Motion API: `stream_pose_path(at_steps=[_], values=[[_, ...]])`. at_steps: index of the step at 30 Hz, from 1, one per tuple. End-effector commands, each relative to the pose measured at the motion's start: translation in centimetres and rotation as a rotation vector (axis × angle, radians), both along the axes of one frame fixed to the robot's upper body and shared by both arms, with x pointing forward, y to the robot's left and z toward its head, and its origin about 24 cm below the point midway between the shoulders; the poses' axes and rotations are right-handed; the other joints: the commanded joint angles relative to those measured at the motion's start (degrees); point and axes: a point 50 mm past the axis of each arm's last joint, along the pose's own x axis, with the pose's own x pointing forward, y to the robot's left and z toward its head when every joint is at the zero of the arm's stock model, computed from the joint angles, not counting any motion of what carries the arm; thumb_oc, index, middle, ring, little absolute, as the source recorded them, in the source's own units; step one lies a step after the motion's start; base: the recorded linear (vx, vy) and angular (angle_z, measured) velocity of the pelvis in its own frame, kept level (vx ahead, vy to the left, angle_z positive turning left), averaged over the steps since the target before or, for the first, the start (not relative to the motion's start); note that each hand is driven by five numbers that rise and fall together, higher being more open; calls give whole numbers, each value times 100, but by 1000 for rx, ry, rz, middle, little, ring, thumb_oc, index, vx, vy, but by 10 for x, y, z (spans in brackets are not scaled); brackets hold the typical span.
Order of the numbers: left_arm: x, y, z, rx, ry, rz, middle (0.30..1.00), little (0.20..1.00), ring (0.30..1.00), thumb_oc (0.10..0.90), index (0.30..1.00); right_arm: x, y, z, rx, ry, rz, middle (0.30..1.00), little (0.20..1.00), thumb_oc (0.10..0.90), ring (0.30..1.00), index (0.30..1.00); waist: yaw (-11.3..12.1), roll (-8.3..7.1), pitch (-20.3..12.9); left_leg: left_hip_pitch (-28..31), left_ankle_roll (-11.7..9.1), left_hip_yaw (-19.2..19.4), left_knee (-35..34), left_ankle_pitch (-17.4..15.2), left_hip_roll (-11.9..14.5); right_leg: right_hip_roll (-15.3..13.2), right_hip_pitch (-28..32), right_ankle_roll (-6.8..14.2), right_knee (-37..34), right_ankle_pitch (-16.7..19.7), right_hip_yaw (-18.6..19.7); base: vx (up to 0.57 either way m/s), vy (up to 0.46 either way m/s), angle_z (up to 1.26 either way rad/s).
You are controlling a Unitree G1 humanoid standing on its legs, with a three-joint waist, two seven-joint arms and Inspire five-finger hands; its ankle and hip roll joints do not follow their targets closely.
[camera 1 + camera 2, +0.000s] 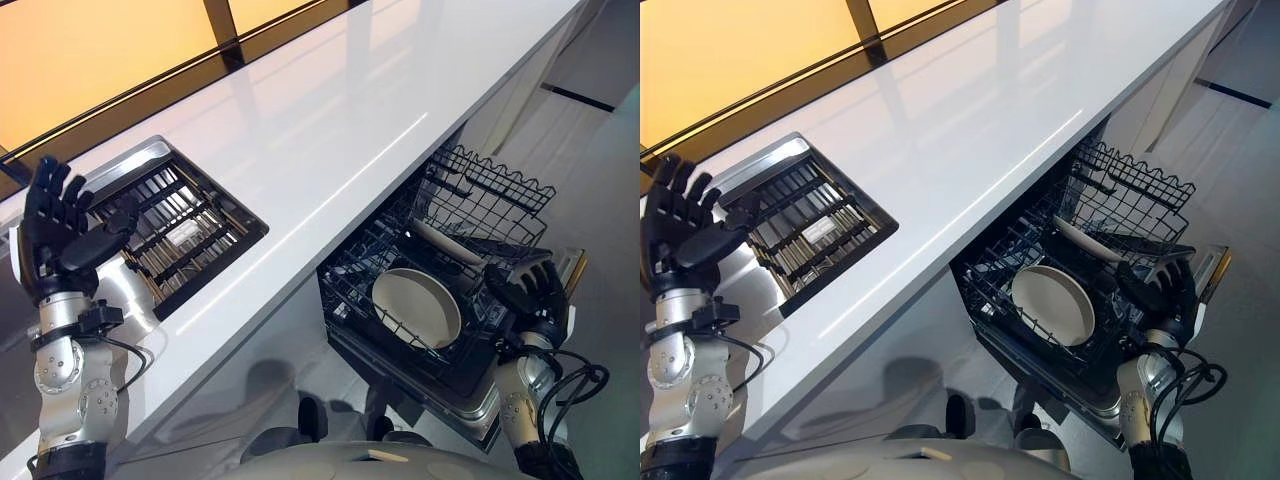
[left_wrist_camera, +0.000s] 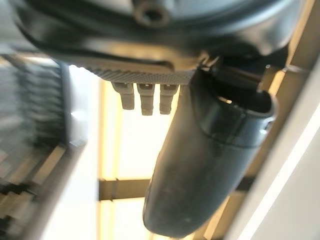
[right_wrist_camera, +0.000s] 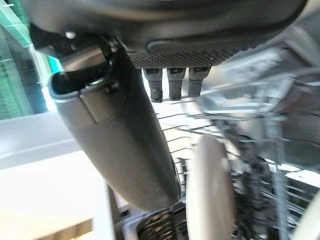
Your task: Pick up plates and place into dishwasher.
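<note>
- Nearest to us in the left eye view, our right hand (image 1: 532, 287) hangs at the near right, fingers spread loosely and holding nothing, just beside the right edge of the black wire dishwasher rack (image 1: 440, 270).
- Inside that pulled-out rack a round cream plate (image 1: 416, 306) leans tilted among the tines, and a second cream plate (image 1: 446, 243) stands behind it on its far side.
- Our left hand (image 1: 62, 225) is raised at the far left with fingers straight and spread, empty, just left of the dark rectangular sink with a slatted metal drying rack (image 1: 175, 225), which is set into the long glossy white countertop (image 1: 340, 120).
- From the right eye view we see the same layout: right hand (image 1: 1160, 290) close to the rack's right side, apart from the cream plate (image 1: 1052, 303).
- Through the left wrist view our left hand (image 2: 210, 150) shows its dark thumb standing free with nothing against it, the amber-lit window with dark bars (image 2: 130, 145) beyond.
- Through the right wrist view our right hand (image 3: 120, 145) has its thumb free too; past it we see the edge of the cream plate (image 3: 210, 195) standing in the wire rack (image 3: 270, 165).
</note>
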Motion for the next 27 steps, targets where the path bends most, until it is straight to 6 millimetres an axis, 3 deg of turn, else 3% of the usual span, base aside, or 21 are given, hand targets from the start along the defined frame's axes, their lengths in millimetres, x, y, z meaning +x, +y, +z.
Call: stream_pose_path(at_steps=[1, 13, 19, 27], values=[[9, 7, 30, 78, -113, 20, 900, 900, 900, 800, 900, 35, -22, 55, -48, -245, 19, 900, 900, 800, 900, 900, 172, -35, -82, 180, -64, 262, 770, -1192, -217, 277, -403, -101, 764, -580, -196, 34, -62, 10], [21, -1, 13, 29, -2, -35, 900, 900, 900, 800, 900, 34, -48, 29, 15, -74, -91, 900, 900, 800, 900, 900, 379, 116, 167, -212, -122, 119, 1262, -1179, -161, 128, -670, -363, 1580, -996, -438, 20, -43, 12], [25, -11, 10, -11, -2, -64, 900, 900, 900, 800, 900, 40, -36, 17, 122, -94, 50, 900, 900, 800, 900, 900, 449, 197, 214, -223, -109, 2, 1348, -1205, -156, -7, -765, -445, 2001, -1192, -542, -2, -24, 12], [27, -25, 3, -17, 17, -109, 900, 900, 900, 800, 900, 58, -15, 16, 237, -169, 315, 900, 900, 800, 900, 900, 536, 244, 187, -139, -170, -67, 1286, -1154, -185, 4, -596, -458, 1743, -1094, -623, -5, -13, 7]])
